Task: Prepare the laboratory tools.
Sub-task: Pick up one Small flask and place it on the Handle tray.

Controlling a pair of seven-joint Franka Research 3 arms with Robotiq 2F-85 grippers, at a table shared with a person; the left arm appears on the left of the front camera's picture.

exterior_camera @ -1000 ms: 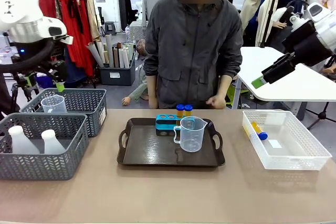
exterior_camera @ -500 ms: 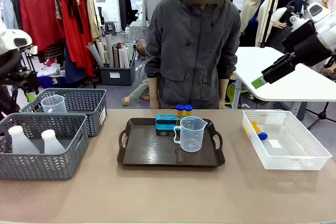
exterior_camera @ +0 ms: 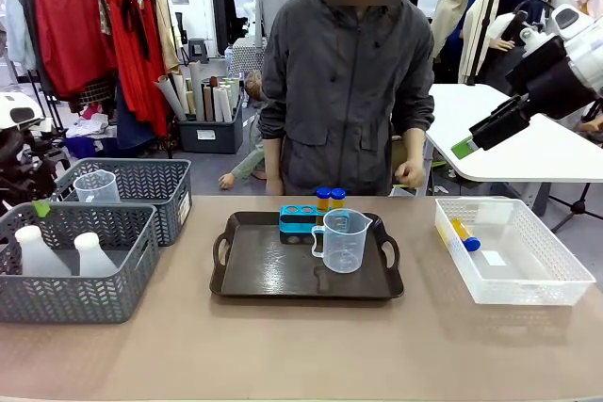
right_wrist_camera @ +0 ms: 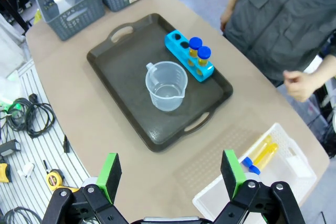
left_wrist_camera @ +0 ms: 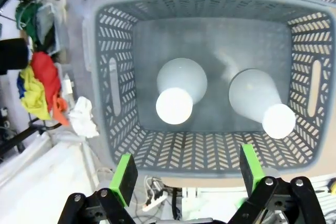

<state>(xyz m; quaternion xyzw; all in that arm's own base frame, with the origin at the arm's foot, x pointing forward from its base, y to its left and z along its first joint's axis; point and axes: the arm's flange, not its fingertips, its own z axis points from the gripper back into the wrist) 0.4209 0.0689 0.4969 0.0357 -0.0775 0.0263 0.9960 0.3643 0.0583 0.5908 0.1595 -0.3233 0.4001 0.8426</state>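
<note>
End effector (L) [left_wrist_camera: 187, 173] wide over flasks [left_wrist_camera: 181, 85]

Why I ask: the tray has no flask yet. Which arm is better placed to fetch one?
Probably left. The left gripper hangs open just above the basket holding two flasks; the right gripper is raised high on the other side of the tray.

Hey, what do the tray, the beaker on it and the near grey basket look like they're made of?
Tray: probably plastic, dark, slightly glossy; light reflects off its floor. Beaker: likely clear plastic; see-through, with a moulded handle. Basket: seemingly matte grey plastic; moulded slotted walls.
</note>
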